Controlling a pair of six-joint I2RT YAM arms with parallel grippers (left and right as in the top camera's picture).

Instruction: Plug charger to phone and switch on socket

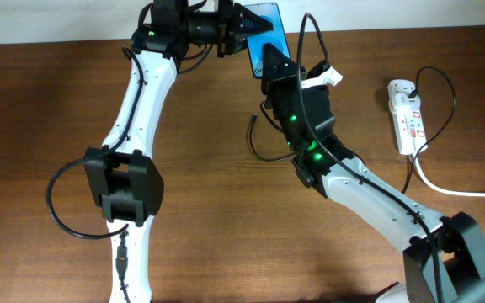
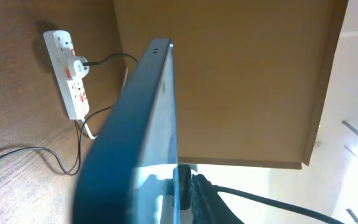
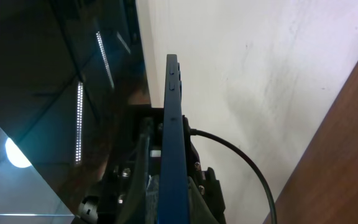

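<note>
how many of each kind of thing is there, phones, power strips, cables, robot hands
phone: 1
power strip: 1
cables: 2 (black charger cable, white cord)
robot hands: 2 (left hand, right hand)
total: 6

Left arm (image 1: pixel 139 97), right arm (image 1: pixel 377 198): white links, black joint housings, black cables running alongside. Green LEDs lit on right arm. Left tool (image 1: pixel 241 23) black.
</note>
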